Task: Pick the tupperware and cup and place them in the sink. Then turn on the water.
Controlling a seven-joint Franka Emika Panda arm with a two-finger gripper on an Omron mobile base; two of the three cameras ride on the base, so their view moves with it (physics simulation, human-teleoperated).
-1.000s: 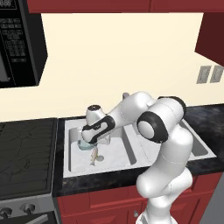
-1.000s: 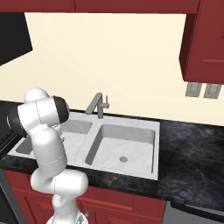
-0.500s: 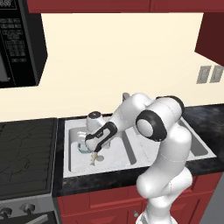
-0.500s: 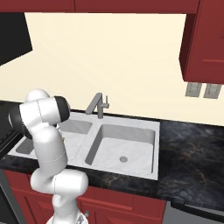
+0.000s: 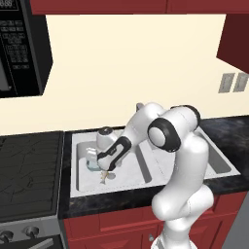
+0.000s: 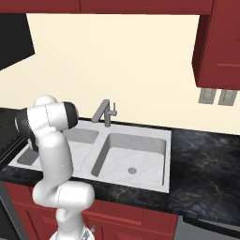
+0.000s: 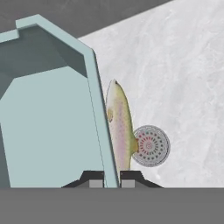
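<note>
My gripper (image 5: pixel 95 164) is low in the left basin of the sink (image 5: pixel 113 188), shut on the tupperware (image 5: pixel 90 168). The hand view has the pale blue tupperware (image 7: pixel 48 122) large on the left, with its thick rim pinched between my fingertips (image 7: pixel 95 178). It hangs tilted just above the basin floor. My arm covers most of the left basin in the right base view, where the sink (image 6: pixel 132 183) lies ahead. The cup and the water are out of view.
A small tan fish (image 7: pixel 120 127) lies on the basin floor beside the drain (image 7: pixel 150 145), right next to the tupperware. The grey faucet (image 6: pixel 105 112) stands behind the divider. A stove (image 5: pixel 29 170) borders the sink on the left, under a microwave (image 5: pixel 19 48).
My gripper has gone down into the left basin with the tupperware, closer to the fish and the drain. The grip has not changed.
</note>
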